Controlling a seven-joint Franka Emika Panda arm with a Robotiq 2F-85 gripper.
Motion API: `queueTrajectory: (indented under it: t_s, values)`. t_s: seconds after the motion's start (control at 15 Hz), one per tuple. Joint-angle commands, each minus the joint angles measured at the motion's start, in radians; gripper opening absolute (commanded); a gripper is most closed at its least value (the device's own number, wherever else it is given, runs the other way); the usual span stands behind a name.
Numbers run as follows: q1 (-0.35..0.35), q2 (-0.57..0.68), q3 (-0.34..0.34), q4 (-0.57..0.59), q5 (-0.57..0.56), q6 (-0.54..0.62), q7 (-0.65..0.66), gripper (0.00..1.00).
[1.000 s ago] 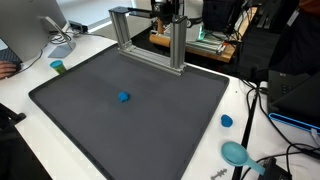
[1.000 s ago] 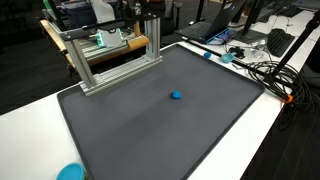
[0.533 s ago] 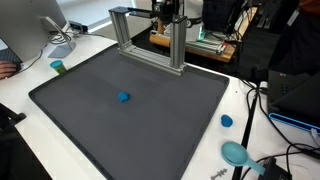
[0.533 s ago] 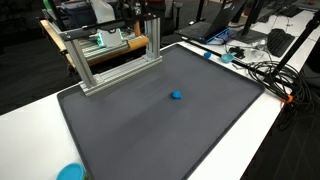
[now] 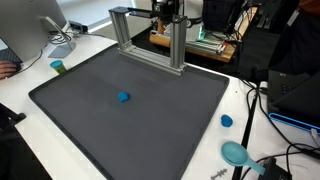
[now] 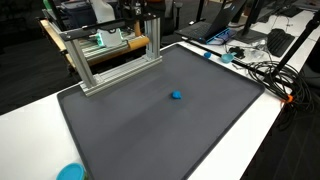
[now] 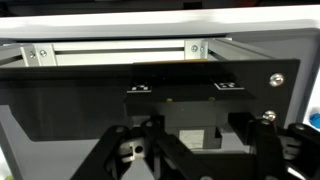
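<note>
A small blue object lies near the middle of the dark grey mat, and shows in both exterior views. My gripper is far from it, up at the back edge of the mat by the top of an aluminium frame. In the wrist view the gripper looks part shut, with dark fingers spread to either side. The frame's bar runs across ahead of it. The blue object is out of the wrist view.
The mat lies on a white table. A teal cup stands off the mat's left edge. A blue cap, a teal bowl and cables lie to the right. A monitor stands at the back left.
</note>
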Motion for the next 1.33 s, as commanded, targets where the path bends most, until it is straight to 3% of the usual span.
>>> queueTrajectory:
  t_s: [0.0,0.07,0.33,0.67,0.93,1.27]
  values:
    - [0.016,-0.021,-0.029,-0.022,0.036,0.007,-0.061,0.46]
    - [0.013,-0.023,-0.029,-0.022,0.036,0.007,-0.061,0.45]
    - [-0.021,-0.033,-0.014,-0.024,0.011,0.019,-0.013,0.22]
    - [-0.037,-0.038,0.019,-0.019,-0.008,0.035,0.059,0.22]
    - [-0.065,-0.036,0.051,0.010,-0.041,0.151,0.136,0.22]
    - [-0.139,0.110,0.113,0.130,-0.162,0.265,0.231,0.22]
